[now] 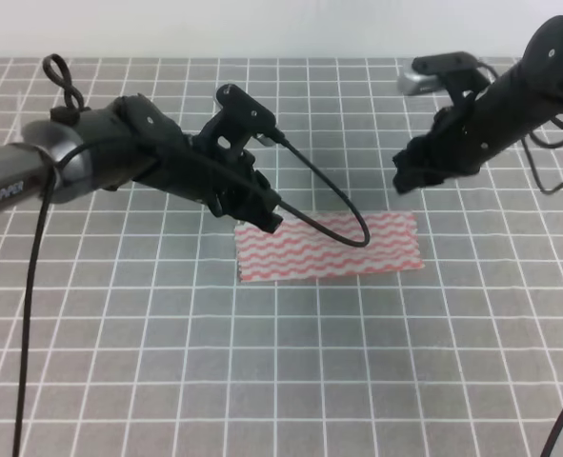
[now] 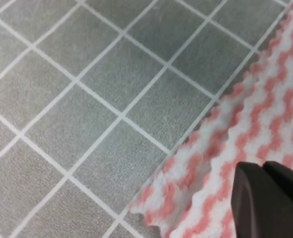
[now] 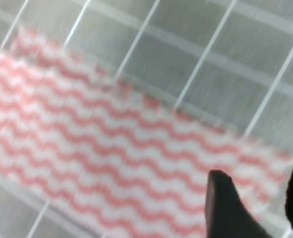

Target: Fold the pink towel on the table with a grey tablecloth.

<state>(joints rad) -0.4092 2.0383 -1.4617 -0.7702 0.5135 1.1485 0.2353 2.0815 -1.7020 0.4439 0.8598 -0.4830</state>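
Note:
The pink towel [image 1: 327, 246] lies flat on the table with a grey tablecloth [image 1: 281, 381] as a wide rectangle with wavy pink-and-white stripes. My left gripper [image 1: 262, 215] is low over its far left corner. In the left wrist view its two dark fingertips [image 2: 250, 193] are pressed together over the towel [image 2: 265, 119], and I see nothing between them. My right gripper [image 1: 408, 179] hangs above and just behind the towel's far right corner. In the right wrist view its fingers [image 3: 225, 208] stand apart with nothing between them, over the blurred towel [image 3: 111, 148].
A black cable [image 1: 343, 214] from the left arm loops over the towel's far edge. Another cable [image 1: 29, 314] hangs down at the left. The right arm [image 1: 519, 95] reaches in from the upper right.

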